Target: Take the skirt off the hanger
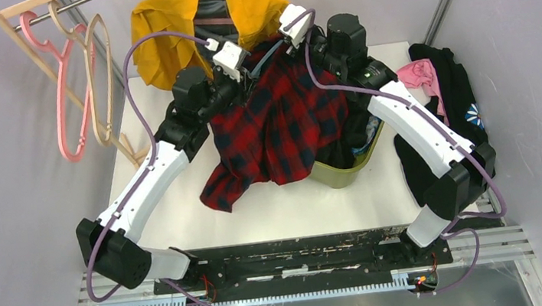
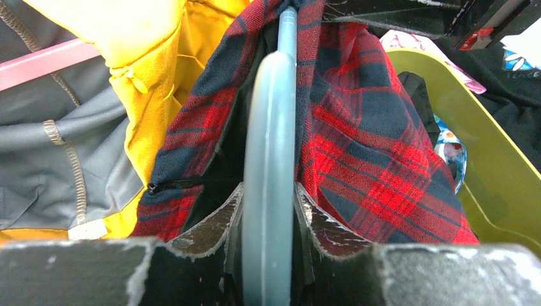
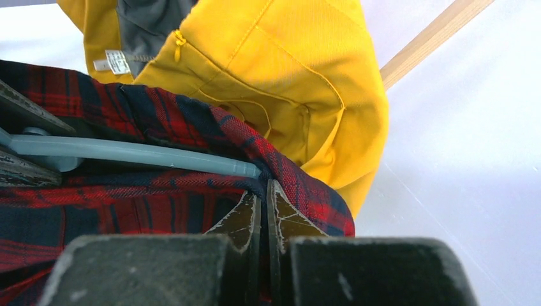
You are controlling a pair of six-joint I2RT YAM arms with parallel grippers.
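The red and navy plaid skirt (image 1: 280, 129) hangs over the middle of the table from a grey-blue plastic hanger (image 2: 271, 159). My left gripper (image 2: 269, 199) is shut on the hanger's bar, which runs straight up between its fingers, with skirt cloth (image 2: 376, 153) on both sides. In the right wrist view the hanger (image 3: 140, 153) lies inside the skirt's waistband (image 3: 96, 191), its end just left of my right gripper (image 3: 263, 197). That gripper is shut on the waistband's edge. From above, both grippers, left (image 1: 245, 77) and right (image 1: 280, 46), meet at the skirt's top.
A yellow jacket (image 1: 162, 34) over a grey garment hangs on a pink hanger behind the skirt. An olive-green bin (image 1: 347, 167) stands under the skirt's right side. Black and pink clothes (image 1: 447, 102) are piled at the right. Pink and wooden hangers (image 1: 75, 83) hang on the left rack.
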